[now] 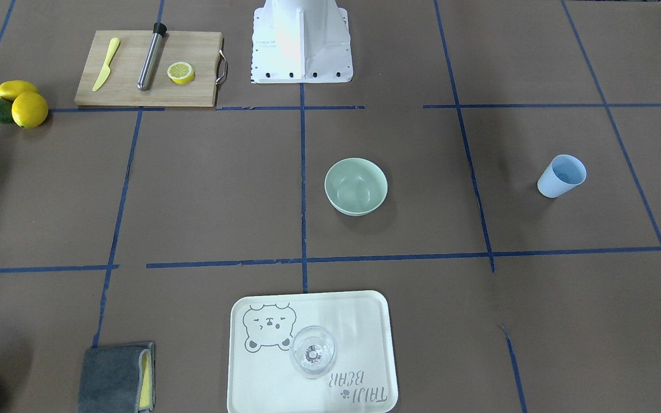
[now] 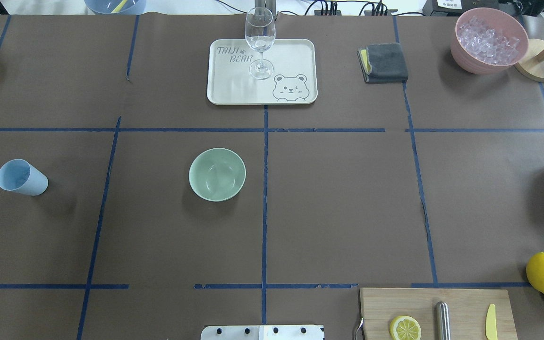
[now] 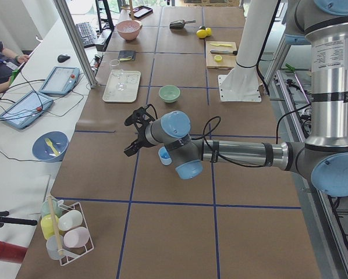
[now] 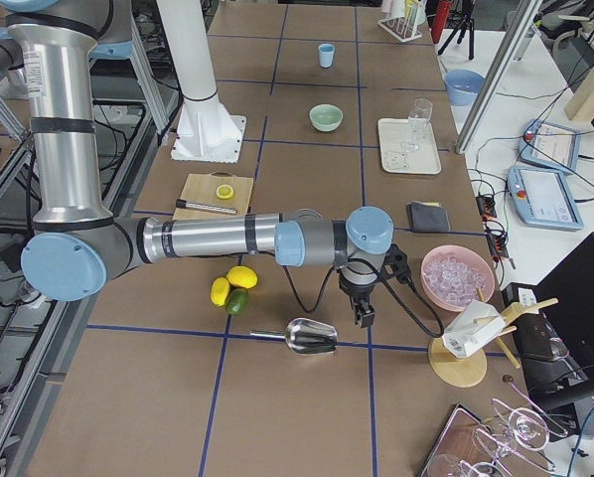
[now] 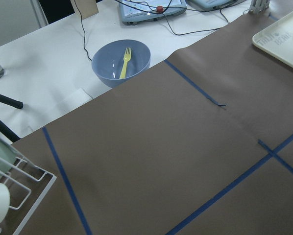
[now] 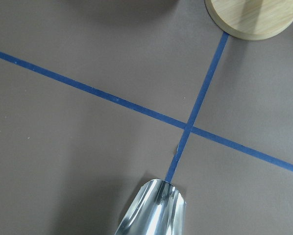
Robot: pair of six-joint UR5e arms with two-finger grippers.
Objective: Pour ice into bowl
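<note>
The pale mint-green bowl (image 1: 356,186) stands empty near the table's middle; it also shows in the overhead view (image 2: 217,174). The ice (image 2: 487,38) is heaped in a pink container (image 4: 458,278) at the far right corner. A metal scoop (image 4: 312,338) lies on the table by the right gripper (image 4: 362,313), and its tip shows in the right wrist view (image 6: 154,208). The left gripper (image 3: 130,139) hovers near the blue cup (image 2: 21,177). Both grippers show only in side views, but they are both wide open.
A cream tray (image 2: 234,89) holds a clear wine glass (image 2: 259,40). A grey cloth (image 2: 384,62) lies beside it. A cutting board (image 1: 129,86) carries a lemon half, a yellow knife and a metal muddler. Lemons and a lime (image 1: 20,103) lie near it. A round wooden stand (image 2: 541,66) is by the pink container.
</note>
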